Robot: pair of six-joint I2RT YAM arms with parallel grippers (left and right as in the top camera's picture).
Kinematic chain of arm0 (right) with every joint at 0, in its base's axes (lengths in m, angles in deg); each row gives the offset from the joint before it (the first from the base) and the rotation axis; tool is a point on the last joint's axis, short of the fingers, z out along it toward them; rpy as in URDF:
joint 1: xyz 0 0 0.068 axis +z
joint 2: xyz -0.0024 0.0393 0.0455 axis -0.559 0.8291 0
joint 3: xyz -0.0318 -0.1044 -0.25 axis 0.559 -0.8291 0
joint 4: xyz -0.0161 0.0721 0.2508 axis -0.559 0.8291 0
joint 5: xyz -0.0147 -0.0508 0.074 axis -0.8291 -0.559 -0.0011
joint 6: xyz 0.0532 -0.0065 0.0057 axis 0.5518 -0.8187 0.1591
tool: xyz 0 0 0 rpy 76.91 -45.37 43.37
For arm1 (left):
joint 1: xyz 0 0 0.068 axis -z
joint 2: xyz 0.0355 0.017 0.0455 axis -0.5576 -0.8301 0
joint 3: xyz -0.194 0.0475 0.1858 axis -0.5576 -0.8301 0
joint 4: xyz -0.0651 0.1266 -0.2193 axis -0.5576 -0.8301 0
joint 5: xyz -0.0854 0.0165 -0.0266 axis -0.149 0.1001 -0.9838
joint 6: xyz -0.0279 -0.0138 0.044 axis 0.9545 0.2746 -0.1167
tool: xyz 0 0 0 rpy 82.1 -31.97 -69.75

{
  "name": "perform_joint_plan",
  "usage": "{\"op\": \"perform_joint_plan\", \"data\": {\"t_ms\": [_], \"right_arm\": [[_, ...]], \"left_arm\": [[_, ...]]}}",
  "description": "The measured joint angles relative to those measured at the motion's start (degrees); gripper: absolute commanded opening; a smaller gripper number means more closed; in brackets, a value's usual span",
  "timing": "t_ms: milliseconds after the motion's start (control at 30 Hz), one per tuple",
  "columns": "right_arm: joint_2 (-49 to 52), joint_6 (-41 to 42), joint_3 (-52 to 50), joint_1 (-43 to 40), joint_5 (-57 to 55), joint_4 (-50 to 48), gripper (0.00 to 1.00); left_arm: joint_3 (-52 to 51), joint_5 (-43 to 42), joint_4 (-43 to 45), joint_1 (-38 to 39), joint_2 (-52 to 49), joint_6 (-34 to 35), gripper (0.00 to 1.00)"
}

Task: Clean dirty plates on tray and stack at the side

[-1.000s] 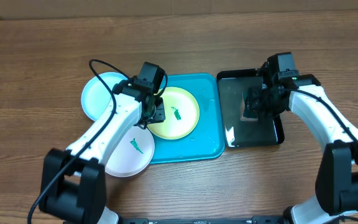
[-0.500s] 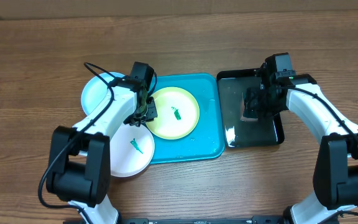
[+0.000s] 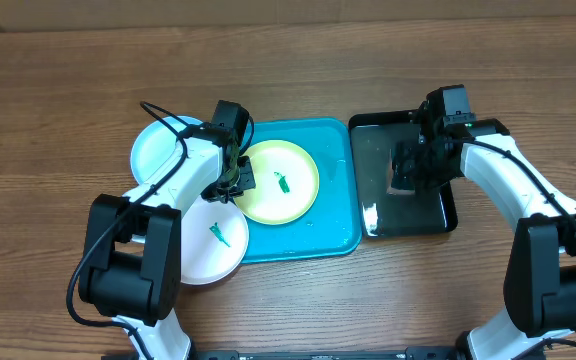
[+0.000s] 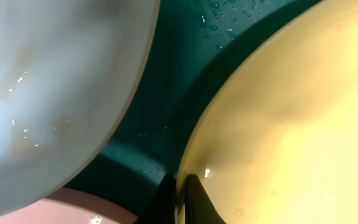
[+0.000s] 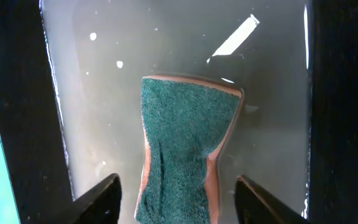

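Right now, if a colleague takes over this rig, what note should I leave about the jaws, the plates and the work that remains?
Left gripper: jaws shut on the left rim of the yellow-green plate, which lies on the turquoise tray.
Right gripper: jaws open on either side of the green sponge, over the wet black tray.
The white plate overlaps the tray's left edge. The pale blue plate is at its upper left.
Done: no stack yet. Green smears show on the yellow-green and white plates, none on the visible part of the blue one.
Left: wipe the plates and stack them at the side.
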Motion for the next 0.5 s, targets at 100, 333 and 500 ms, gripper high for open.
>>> {"op": "perform_joint_plan", "data": {"t_ms": [100,333,500], "right_arm": [[0.0,0.0,0.0,0.0,0.0,0.1,0.62],[0.0,0.0,0.0,0.0,-0.1,0.5,0.61],[0.0,0.0,-1.0,0.0,-0.2,-2.2,0.61]], "left_arm": [[0.0,-0.1,0.1,0.0,0.0,0.0,0.04],[0.0,-1.8,1.1,0.0,0.0,-0.1,0.04],[0.0,-2.3,1.4,0.0,0.0,-0.2,0.04]]}}
